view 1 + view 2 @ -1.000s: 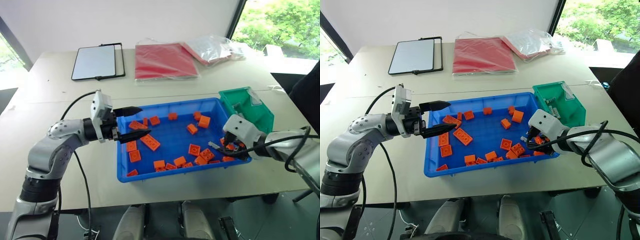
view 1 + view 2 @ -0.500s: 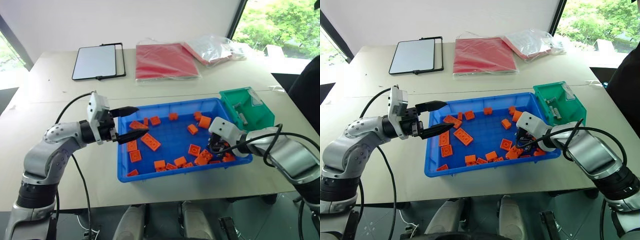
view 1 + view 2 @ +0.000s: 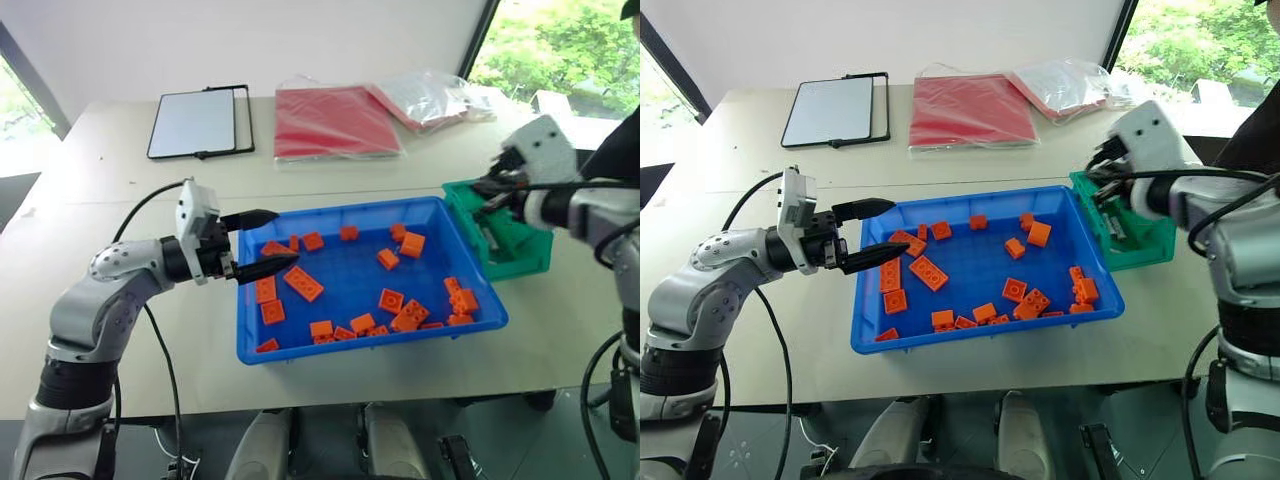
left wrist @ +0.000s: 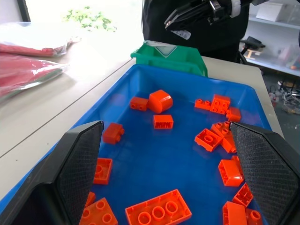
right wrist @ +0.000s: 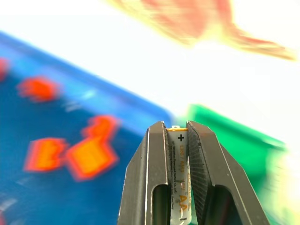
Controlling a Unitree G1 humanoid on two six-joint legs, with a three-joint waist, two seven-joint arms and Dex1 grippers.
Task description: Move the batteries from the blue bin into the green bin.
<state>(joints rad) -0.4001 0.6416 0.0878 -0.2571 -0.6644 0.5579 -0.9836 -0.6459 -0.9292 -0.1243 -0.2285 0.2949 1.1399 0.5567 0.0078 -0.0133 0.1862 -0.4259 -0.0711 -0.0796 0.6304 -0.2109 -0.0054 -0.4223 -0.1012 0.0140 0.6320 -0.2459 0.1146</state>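
Your right gripper (image 5: pixel 177 136) is clamped on a slim silver-grey battery (image 5: pixel 178 174) with a plus mark at its tip, the cell lying lengthwise between the two black fingers (image 5: pixel 154 178). From the head camera you see that gripper (image 3: pixel 1102 180) held in the air above the left side of the small deep green plastic bin (image 3: pixel 1140 240), apart from its rim. Inside the green bin lie a couple more silver-grey cylinders (image 3: pixel 1118 226). The green bin sits just beside the right end of the large shallow bright-blue plastic tray (image 3: pixel 350 345), touching or nearly touching it. Scattered across the tray's floor are many orange toy bricks (image 3: pixel 302 284); you can make out no batteries among them.

Your left gripper (image 3: pixel 262 243) stands with its jaws spread wide and nothing between them, level over the tray's left rim and pointing across the tray. Farther back on the pale table (image 3: pixel 100 160) lie a white tablet in a black frame (image 3: pixel 197 123), a red folder (image 3: pixel 333 121) and a clear plastic bag (image 3: pixel 432 97).
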